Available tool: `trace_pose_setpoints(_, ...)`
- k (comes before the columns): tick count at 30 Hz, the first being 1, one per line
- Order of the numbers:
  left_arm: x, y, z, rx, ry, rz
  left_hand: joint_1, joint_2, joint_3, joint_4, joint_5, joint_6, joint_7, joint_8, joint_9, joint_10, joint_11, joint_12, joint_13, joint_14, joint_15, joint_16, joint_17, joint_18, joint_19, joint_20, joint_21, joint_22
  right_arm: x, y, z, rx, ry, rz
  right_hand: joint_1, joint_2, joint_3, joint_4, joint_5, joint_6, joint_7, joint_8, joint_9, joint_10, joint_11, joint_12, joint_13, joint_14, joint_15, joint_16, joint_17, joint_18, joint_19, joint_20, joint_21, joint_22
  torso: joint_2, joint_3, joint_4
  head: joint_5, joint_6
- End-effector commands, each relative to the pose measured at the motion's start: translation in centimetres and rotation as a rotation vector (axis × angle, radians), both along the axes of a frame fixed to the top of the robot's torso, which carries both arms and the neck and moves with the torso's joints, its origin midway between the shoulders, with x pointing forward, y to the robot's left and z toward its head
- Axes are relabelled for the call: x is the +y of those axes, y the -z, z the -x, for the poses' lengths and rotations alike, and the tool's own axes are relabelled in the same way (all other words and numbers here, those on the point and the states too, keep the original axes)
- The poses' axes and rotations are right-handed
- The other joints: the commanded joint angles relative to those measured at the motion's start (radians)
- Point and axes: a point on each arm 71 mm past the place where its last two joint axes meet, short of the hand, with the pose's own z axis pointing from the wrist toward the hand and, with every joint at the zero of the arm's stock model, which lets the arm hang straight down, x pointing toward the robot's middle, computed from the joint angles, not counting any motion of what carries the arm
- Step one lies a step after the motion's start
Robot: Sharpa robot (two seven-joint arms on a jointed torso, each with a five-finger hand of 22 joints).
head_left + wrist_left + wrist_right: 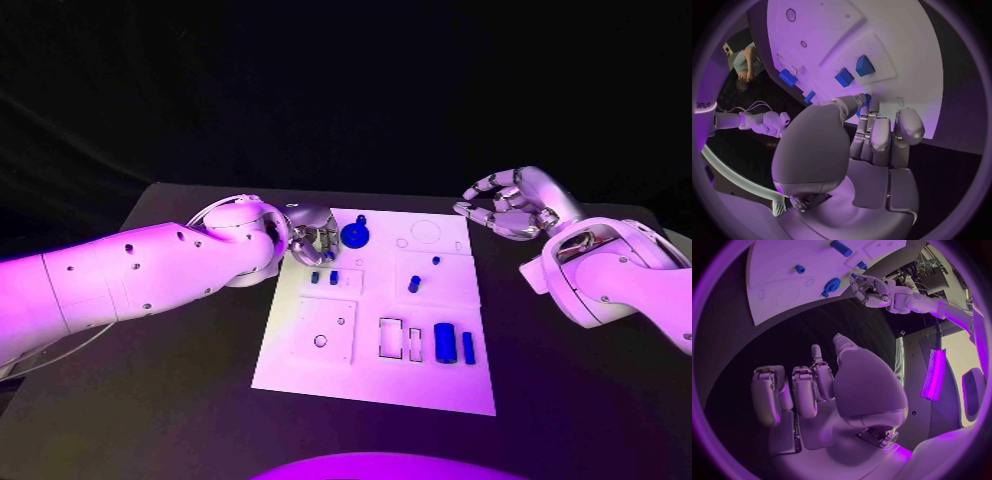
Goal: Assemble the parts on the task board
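Observation:
The white task board (310,350) lies in the middle of the table. A round blue part (355,235) sits near its far edge, and my left hand (307,243) is just left of it, fingertips at a separate small blue piece. In the left wrist view my left hand (873,142) has a bit of blue (867,98) between thumb and fingers; a grip is not plain. The right wrist view shows the round part (832,285) beside the left hand (870,292). My right hand (505,205) hovers off the board's far right corner, fingers curled in on nothing.
Two small blue blocks (325,277) lie near the left hand. Two blue pegs (414,284) stand mid-board. A blue cylinder (444,343) and a blue bar (467,347) lie beside empty slots (391,337). Bare black table (577,400) surrounds the board.

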Motion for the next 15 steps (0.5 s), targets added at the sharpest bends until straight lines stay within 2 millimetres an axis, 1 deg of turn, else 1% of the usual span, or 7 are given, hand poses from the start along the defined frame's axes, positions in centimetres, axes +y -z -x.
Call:
trace_pose_setpoints(1, -0.16, 0.38, 0.11, 0.028, 0.006, -0.018, -0.013, -0.004, -0.005, -0.001, -0.004, -0.006, 0.003, -0.012, -0.003, 0.0, 0.004, -0.013, -0.003, -0.001, 0.001, 0.002, -0.004, -0.01, -0.002, 0.001, -0.003, -0.004, 0.15, -0.01, 0.07, -0.006, -0.014, 0.009, 0.001, 0.006, 0.001, -0.002, 0.006, -0.004, -0.002, 0.008, 0.002, 0.002, -0.002, -0.001, 0.083, 0.09, -0.01, -0.006, 0.194, 0.01, 0.066, -0.005, -0.003, 0.222, 0.0, -0.0006, -0.0001, -0.001, 0.0)
trace_pose_setpoints(5, -0.2, 0.41, 0.08, 0.026, 0.002, -0.015, -0.018, -0.009, -0.007, 0.001, -0.004, -0.02, 0.008, -0.027, -0.007, -0.003, 0.008, -0.024, -0.006, -0.003, 0.004, 0.003, -0.008, -0.01, -0.004, 0.004, -0.006, -0.007, 0.13, -0.02, 0.07, -0.006, -0.014, 0.009, 0.001, 0.006, 0.001, -0.002, 0.006, -0.004, -0.002, 0.008, 0.002, 0.002, -0.002, -0.001, 0.083, 0.09, -0.01, -0.006, 0.194, 0.01, 0.066, -0.005, -0.003, 0.222, 0.0, -0.0006, 0.0001, -0.002, -0.001)
trace_pose_setpoints(6, -0.19, 0.41, 0.07, 0.026, 0.001, -0.014, -0.021, -0.013, -0.008, 0.001, -0.004, -0.031, 0.012, -0.037, -0.01, -0.01, 0.012, -0.033, -0.009, -0.006, 0.008, 0.001, -0.015, -0.01, -0.005, 0.006, -0.008, -0.009, 0.13, -0.02, 0.07, -0.006, -0.014, 0.009, 0.001, 0.006, 0.001, -0.002, 0.006, -0.004, -0.002, 0.008, 0.002, 0.002, -0.002, -0.001, 0.083, 0.09, -0.01, -0.006, 0.194, 0.01, 0.066, -0.005, -0.003, 0.222, 0.0, -0.0003, 0.0001, -0.002, -0.001)
trace_pose_setpoints(10, -0.15, 0.41, 0.06, 0.025, -0.003, -0.011, -0.029, -0.022, -0.011, 0.005, -0.003, -0.052, 0.017, -0.057, -0.016, -0.017, 0.017, -0.047, -0.013, -0.01, 0.012, -0.001, -0.024, -0.008, -0.01, 0.01, -0.014, -0.017, 0.14, -0.02, 0.08, -0.006, -0.014, 0.009, 0.001, 0.006, 0.001, -0.002, 0.006, -0.004, -0.002, 0.008, 0.002, 0.002, -0.002, -0.001, 0.083, 0.09, -0.01, -0.006, 0.194, 0.01, 0.066, -0.005, -0.003, 0.222, 0.0, -0.0005, 0.0006, -0.003, 0.0)
trace_pose_setpoints(15, -0.05, 0.41, 0.06, 0.024, -0.01, -0.011, -0.041, -0.031, -0.018, 0.009, -0.003, -0.068, 0.022, -0.073, -0.02, -0.031, 0.023, -0.062, -0.018, -0.016, 0.017, -0.004, -0.035, -0.006, -0.016, 0.015, -0.022, -0.026, 0.12, -0.01, 0.08, -0.005, -0.014, 0.009, 0.001, 0.006, 0.001, -0.002, 0.006, -0.004, -0.002, 0.008, 0.002, 0.002, -0.002, -0.001, 0.083, 0.09, -0.01, -0.006, 0.194, 0.01, 0.066, -0.005, -0.003, 0.222, 0.0, -0.0006, 0.0001, -0.002, 0.0)
